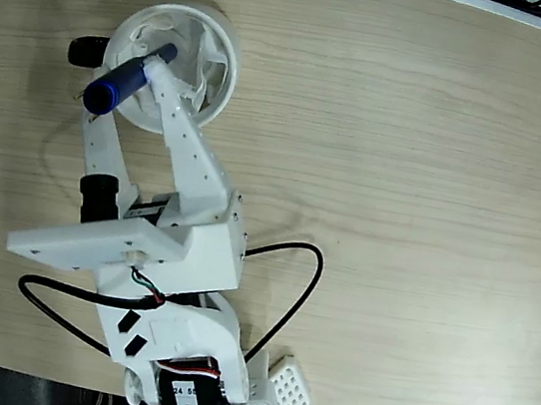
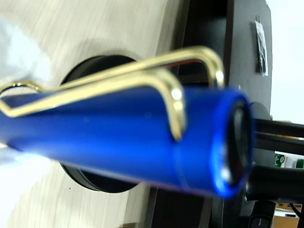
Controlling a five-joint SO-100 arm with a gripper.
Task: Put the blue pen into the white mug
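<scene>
Fixed view evenly bright, soft shadows; wrist view blurry w/ glare on blue pen (image 2: 123, 142).

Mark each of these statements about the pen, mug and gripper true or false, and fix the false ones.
1. The pen lies flat on the table, clear of the gripper. False: the gripper holds it across the mug.
2. The mug's handle is black. True.
3. The pen's clip looks metal in the wrist view. True.
4. The mug stands at the right edge of the fixed view. False: it is at upper left.
5. The pen is red. False: blue.
</scene>
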